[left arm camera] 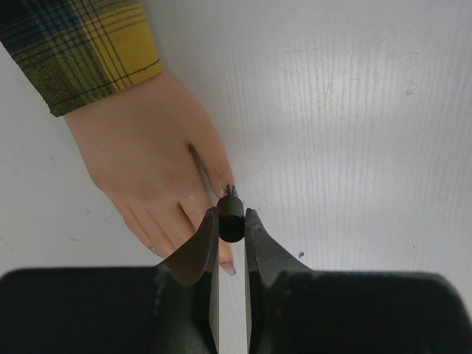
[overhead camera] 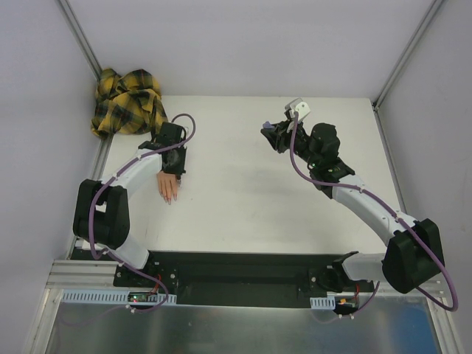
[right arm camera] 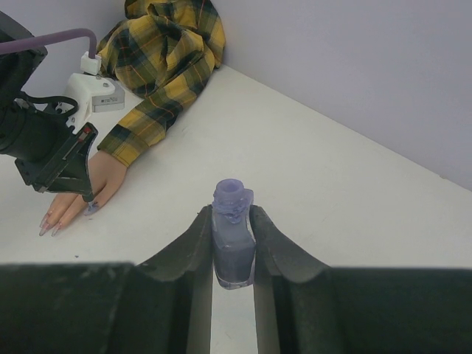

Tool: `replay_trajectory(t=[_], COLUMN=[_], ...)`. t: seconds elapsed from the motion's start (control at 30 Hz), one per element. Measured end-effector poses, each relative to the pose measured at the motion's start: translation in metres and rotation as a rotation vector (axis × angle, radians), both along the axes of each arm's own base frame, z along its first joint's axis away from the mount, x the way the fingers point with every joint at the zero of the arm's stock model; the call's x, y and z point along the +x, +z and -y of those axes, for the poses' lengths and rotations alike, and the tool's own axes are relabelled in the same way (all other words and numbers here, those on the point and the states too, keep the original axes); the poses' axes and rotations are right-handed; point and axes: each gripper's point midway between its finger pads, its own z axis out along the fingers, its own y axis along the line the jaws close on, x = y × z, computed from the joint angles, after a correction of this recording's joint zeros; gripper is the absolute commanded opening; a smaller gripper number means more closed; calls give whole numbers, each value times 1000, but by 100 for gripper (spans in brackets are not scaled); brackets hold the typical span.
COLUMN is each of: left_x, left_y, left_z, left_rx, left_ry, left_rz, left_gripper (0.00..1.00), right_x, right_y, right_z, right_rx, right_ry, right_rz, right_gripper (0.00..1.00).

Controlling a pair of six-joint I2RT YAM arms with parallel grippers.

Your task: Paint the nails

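The fake hand lies flat, palm down, at the left of the white tabletop. In the overhead view its long axis runs from the wrist at the top to the fingertips at the bottom of the frame. The nails are pink tips at that lower end, pointing towards the arm bases. The skin is smooth, matte, flesh-coloured plastic. A yellow-and-black plaid sleeve of soft woven cloth covers the wrist and bunches in a heap in the upper-left corner against the wall. The left gripper is clenched on a small round black brush cap, directly over the fingers, with a purple smear on the thumb tip just beyond it. The right gripper sits well apart at the upper right of the table. It grasps an uncapped purple polish bottle, which is upright, squarish and translucent, with a threaded neck. The tabletop shows faint streaks and a purple speck. Plain pale grey walls enclose it, joined by aluminium posts.
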Motion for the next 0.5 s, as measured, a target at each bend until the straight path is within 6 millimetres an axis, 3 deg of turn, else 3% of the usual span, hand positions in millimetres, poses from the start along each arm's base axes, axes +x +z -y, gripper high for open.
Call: replay_trajectory(t=[0.5], left_x=[0], left_y=[-2], left_z=[0], left_rx=[3], left_ry=[-3], left_rz=[-6], left_gripper=[0], right_x=[0], right_y=[0], right_z=[0], right_rx=[1], right_ry=[0], right_rz=[2], right_gripper=[0])
